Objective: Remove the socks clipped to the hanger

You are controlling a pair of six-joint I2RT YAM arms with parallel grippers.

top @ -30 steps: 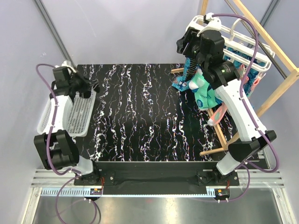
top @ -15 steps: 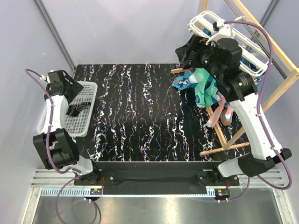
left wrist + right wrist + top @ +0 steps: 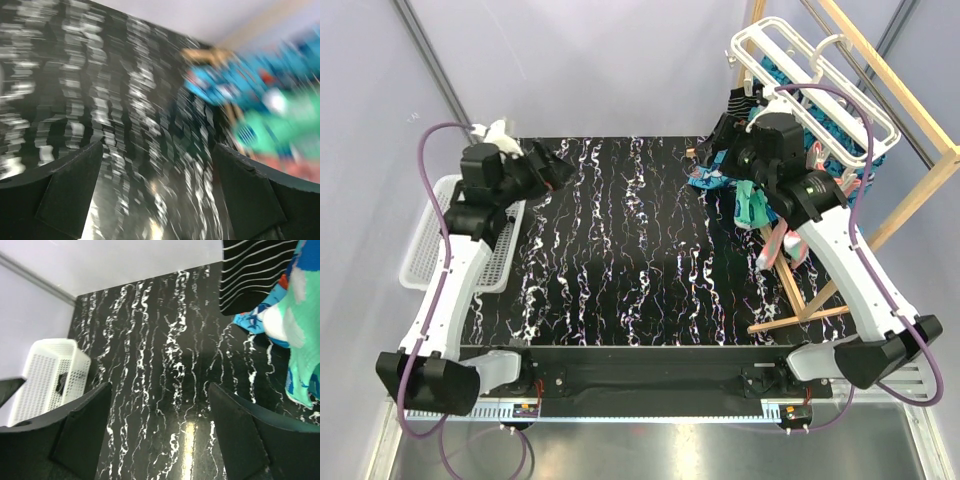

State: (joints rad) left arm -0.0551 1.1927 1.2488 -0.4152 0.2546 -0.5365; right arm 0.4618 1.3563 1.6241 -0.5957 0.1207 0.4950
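Likely lab rig, bolted arms (image 3: 447, 290), bare walls (image 3: 600, 60)

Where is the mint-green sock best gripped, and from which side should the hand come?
Probably the loose lower part of the mint-green sock, which dangles free below the hanger. Come from the open table side at its left; the wooden frame blocks the right.

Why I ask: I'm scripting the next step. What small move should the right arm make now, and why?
Probably nudge the right gripper sideways until the striped sock sits between its fingers. Its jaws stand open and empty, and that sock hangs just off to one side, under the hanger.
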